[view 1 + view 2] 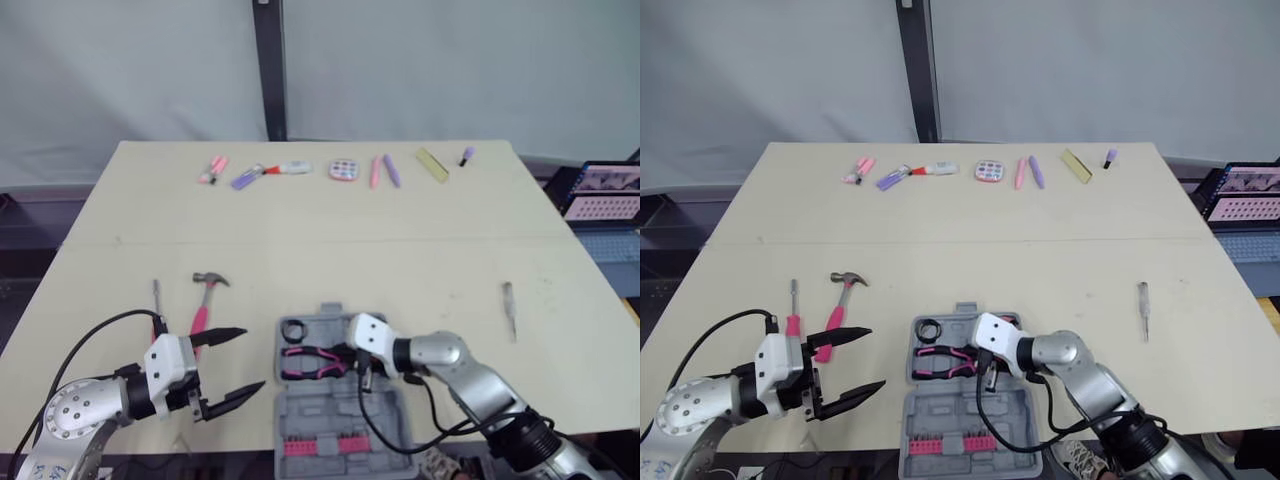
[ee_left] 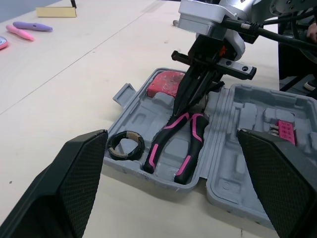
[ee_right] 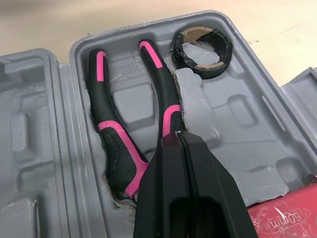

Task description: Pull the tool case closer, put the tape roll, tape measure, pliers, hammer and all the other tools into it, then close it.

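- The tool case (image 1: 312, 405) lay open at the near edge of the worktop (image 1: 400, 250), its two grey halves one behind the other.
- The pliers (image 1: 305, 360) sat in the far half, black and pink handles pointing left.
- The tape roll (image 1: 293, 329) rested in the far left corner of that half, just beyond the pliers' handles.
- The right claw (image 3: 178, 137) reached into the far half from the right, its fingers pressed together with nothing between them.
- Its tip was over the pliers where the handles met the head; whether it touched them could not be told.
- A red item (image 2: 165, 83) lay in the case beside that claw, partly hidden by it.
- A row of pink bits (image 1: 322, 443) sat in the near half.
- The left claw (image 1: 254, 358) hung over the near left of the worktop, fingers spread wide and empty, pointing right at the case.
- The hammer (image 1: 203, 310) lay outside the case to its left, pink handle running near, its end close to the left claw's far finger.
- A red-handled screwdriver (image 1: 793, 310) lay just left of the hammer.
- Another slim screwdriver (image 1: 510, 308) lay well apart on the right.
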